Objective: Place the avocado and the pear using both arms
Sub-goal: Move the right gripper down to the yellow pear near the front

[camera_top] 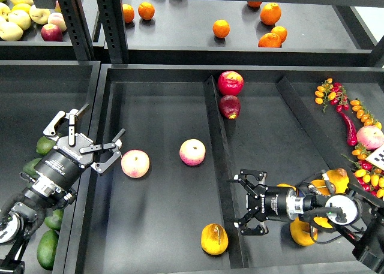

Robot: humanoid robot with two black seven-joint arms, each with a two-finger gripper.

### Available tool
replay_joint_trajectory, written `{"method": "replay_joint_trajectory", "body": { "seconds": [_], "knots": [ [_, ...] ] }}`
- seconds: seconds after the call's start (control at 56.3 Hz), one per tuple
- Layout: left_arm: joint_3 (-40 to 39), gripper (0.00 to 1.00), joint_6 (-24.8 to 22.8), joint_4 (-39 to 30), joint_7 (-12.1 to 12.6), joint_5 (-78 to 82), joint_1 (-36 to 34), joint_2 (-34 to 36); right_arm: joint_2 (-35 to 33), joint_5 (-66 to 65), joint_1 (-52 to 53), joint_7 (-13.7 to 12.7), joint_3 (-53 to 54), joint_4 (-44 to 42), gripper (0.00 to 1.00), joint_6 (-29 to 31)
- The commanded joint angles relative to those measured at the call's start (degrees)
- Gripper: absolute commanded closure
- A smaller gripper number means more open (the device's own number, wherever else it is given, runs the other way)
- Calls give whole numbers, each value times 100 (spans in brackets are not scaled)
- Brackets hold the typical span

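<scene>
Several dark green avocados lie in the left bin; the nearest avocado [44,144] shows just left of my left gripper [90,141]. That gripper is open and empty, and hovers over the bin's right wall. A yellow-orange pear [214,238] with a brown blotch lies at the front of the middle compartment. My right gripper [241,202] is open and empty. It points left at the divider [219,160], up and to the right of that pear. More yellow-orange pears [302,232] lie behind it under my right arm.
Two pink-cream round fruits [135,163] [192,152] lie in the middle compartment. Two red apples [230,83] sit at the back of the right compartment. A red pepper [348,127] and small tomatoes are at far right. Oranges [220,28] lie on the upper shelf.
</scene>
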Motion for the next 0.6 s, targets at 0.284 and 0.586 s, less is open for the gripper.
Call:
{"method": "replay_joint_trajectory", "body": {
  "seconds": [0.284,0.586],
  "knots": [
    [70,1,0,22,0,0,6,0,252,1,33,0,-302,-438,1,0],
    [79,1,0,31,0,0,6,0,270,27,60,0,-328,-447,1,9]
  ]
}}
